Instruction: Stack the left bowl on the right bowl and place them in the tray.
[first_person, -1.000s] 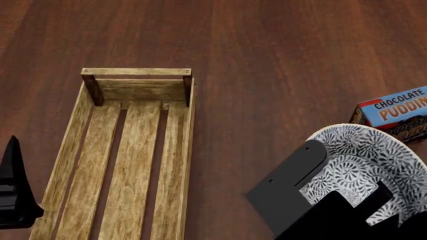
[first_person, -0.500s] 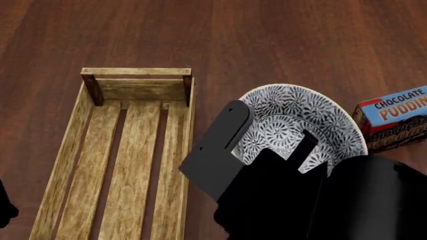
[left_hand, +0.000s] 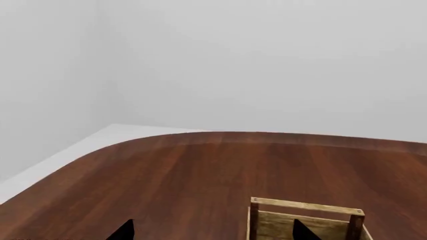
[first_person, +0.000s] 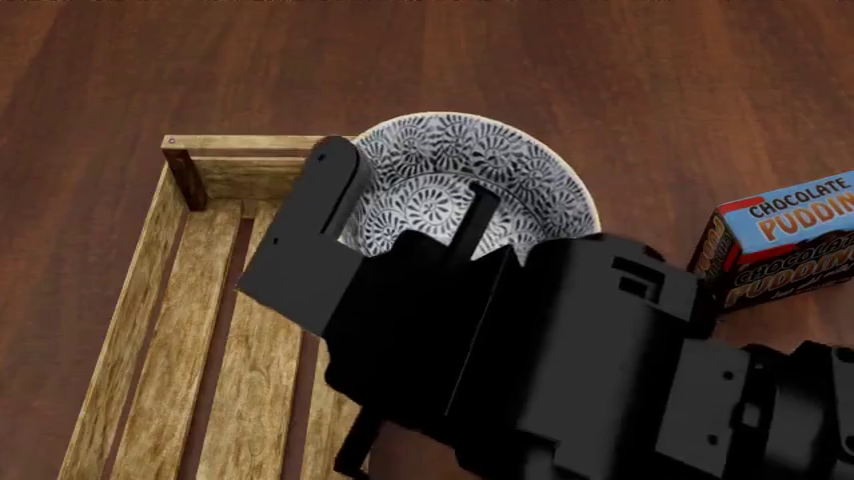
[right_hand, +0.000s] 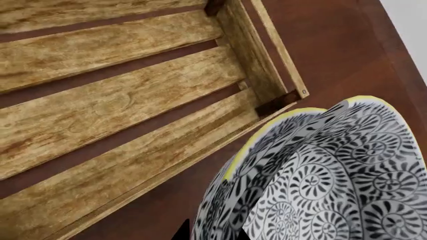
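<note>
Over the tray's (first_person: 147, 330) near half, seen from the head, the right arm's black bulk fills the foreground, and its gripper (first_person: 400, 215) pinches the rim of the patterned bowls (first_person: 501, 170): one flat finger (first_person: 314, 225) lies outside the rim, the thinner one inside. From the right wrist, two nested rims show, the bowls (right_hand: 320, 180) stacked one in the other, yellow along the edge, held by the tray's (right_hand: 100, 105) right wall, mostly above the table. From the head they hang tilted over the tray's far right corner, mostly past the wall and above the table (first_person: 641, 70). Right of them a blue pudding box (first_person: 781, 245) stands on the table, apart from the bowls. Farther left, the left gripper (left_hand: 210, 232) shows only two dark fingertips, set well apart, with the tray's (left_hand: 307, 217) end wall between and beyond them, and nothing between them.
</note>
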